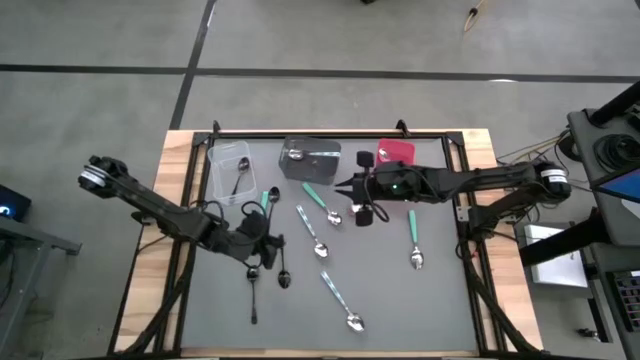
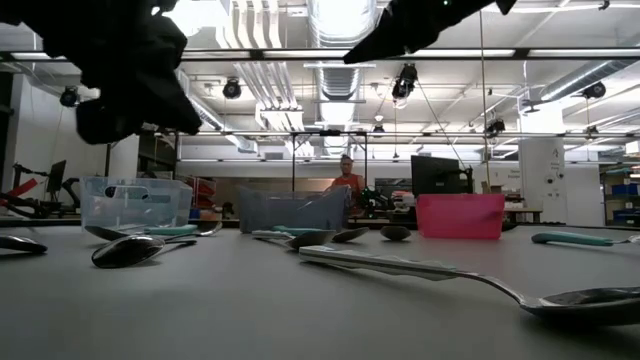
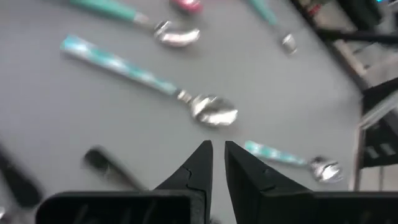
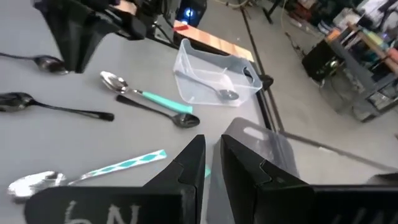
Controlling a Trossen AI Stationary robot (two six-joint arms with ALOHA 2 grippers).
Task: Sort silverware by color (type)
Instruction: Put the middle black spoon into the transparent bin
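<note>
Both grippers show their fingers drawn nearly together with only a thin slit between them, and neither holds a spoon.

From above, the left gripper (image 1: pixel 262 238) sits over the grey mat (image 1: pixel 440 310), toward the front of the table from the clear bin (image 1: pixel 229 170), among the black spoons (image 1: pixel 284 268). The right gripper (image 1: pixel 358 195) hangs just in front of the dark grey bin (image 1: pixel 309 160), with the red bin (image 1: pixel 396 153) beside it. One black spoon (image 1: pixel 240 178) lies inside the clear bin. Teal-handled spoons (image 1: pixel 320 201) lie scattered in front of the dark grey bin: one just beside the right gripper, another (image 1: pixel 413 238) nearer the mat's right edge, a third (image 1: pixel 340 298) toward the front. A spoon (image 1: pixel 312 234) with a teal-and-white patterned handle lies between them.

At table height, the clear bin (image 2: pixel 136 203), dark grey bin (image 2: pixel 292 211) and red bin (image 2: pixel 460 216) stand in a row at the back, with spoons lying flat before them. A long spoon (image 2: pixel 450 275) lies nearest the camera. A person (image 2: pixel 346 178) shows in the room behind the dark grey bin.

On the left wrist, the narrow-set fingers (image 3: pixel 194 177) hover above the mat near a teal-handled spoon (image 3: pixel 149 81), touching nothing.

On the right wrist, the fingers (image 4: pixel 186 168) are likewise close together and empty; beyond them stands the clear bin (image 4: pixel 211 74) with a spoon (image 4: pixel 224 93) inside, and a teal-handled spoon (image 4: pixel 134 92) crossed with a black one (image 4: pixel 155 111) beside it.
</note>
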